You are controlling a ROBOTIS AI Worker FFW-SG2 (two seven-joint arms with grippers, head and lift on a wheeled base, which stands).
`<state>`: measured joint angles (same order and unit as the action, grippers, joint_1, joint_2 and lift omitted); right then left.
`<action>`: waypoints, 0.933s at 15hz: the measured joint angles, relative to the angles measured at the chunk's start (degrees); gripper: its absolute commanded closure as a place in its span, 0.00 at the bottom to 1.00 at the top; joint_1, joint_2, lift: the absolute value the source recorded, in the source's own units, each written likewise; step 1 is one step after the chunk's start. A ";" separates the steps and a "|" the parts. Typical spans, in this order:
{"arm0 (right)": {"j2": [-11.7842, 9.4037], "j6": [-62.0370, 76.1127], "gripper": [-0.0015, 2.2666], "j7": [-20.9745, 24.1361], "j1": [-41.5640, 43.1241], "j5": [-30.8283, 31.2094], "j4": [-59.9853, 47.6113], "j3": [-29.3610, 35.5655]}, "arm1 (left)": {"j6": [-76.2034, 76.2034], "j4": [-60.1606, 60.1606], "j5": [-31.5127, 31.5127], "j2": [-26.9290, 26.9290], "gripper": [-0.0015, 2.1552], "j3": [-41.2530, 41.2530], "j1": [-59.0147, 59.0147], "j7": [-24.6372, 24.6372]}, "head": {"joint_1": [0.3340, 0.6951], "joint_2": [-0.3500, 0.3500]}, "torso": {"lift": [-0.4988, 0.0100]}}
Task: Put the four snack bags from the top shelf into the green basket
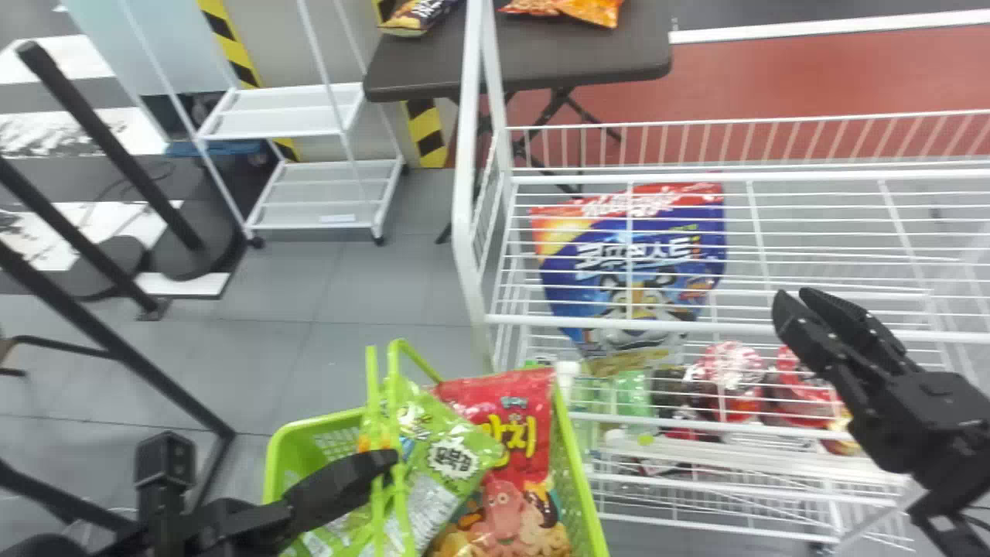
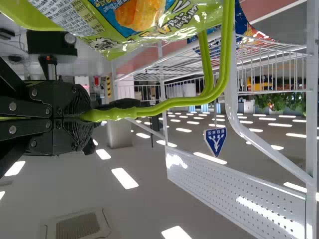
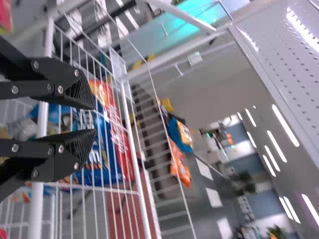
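Work area with a green basket and a white wire rack. The basket (image 1: 576, 456) stands at the lower middle of the head view, beside the front of the rack (image 1: 466, 193). The left tool (image 1: 380, 464) is closed on the basket's green handle (image 1: 397, 507), and the left wrist view shows the handle pinched between its fingers. In the basket lie a red bag (image 1: 514, 480) with a pink octopus and, overlapping it, a green bag (image 1: 445, 464). A large blue bag (image 1: 642, 263) with a red top band and a tiger lies at the rack, to the right of and beyond the basket, seen through white wires; its exact level cannot be told. The right tool (image 1: 798, 300) is open and empty over the rack's right part, apart from the blue bag; its two black fingers (image 3: 75, 84) stand separated in the right wrist view. Lower in the rack are red packages (image 1: 731, 371) and a green bottle (image 1: 634, 398). Behind the rack, a dark bench (image 1: 518, 66) carries an orange bag (image 1: 592, 11) and a dark-and-yellow bag (image 1: 414, 15). A small white shelf unit (image 1: 282, 116) stands to its left.
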<state>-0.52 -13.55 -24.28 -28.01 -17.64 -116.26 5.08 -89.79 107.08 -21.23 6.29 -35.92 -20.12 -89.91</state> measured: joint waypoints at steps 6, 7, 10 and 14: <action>0.46 11.94 0.02 5.79 -1.69 4.96 5.03 0.56 | 0.00 -0.03 0.06 -0.13 0.99 0.10 0.07 0.00 | 1.00 0.57 | 0.98; 0.50 12.89 0.02 5.77 -2.12 5.26 5.31 1.10 | 0.00 -0.03 0.04 -0.17 0.99 0.15 0.08 0.00 | 1.00 0.55 | 0.98; 0.52 14.16 0.02 5.74 -2.96 5.81 5.47 1.74 | 0.00 -0.03 -0.10 -0.31 0.99 0.35 0.08 0.00 | 1.00 0.53 | 0.98; 0.52 15.50 0.02 5.68 -3.59 5.86 5.35 1.58 | 0.00 -0.03 -0.32 -0.21 0.99 0.04 -0.12 0.00 | 1.00 0.53 | 0.98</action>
<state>0.00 1.95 -18.60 -31.60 -11.78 -110.92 6.66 -89.79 107.05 -21.55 6.08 -35.89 -20.24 -89.91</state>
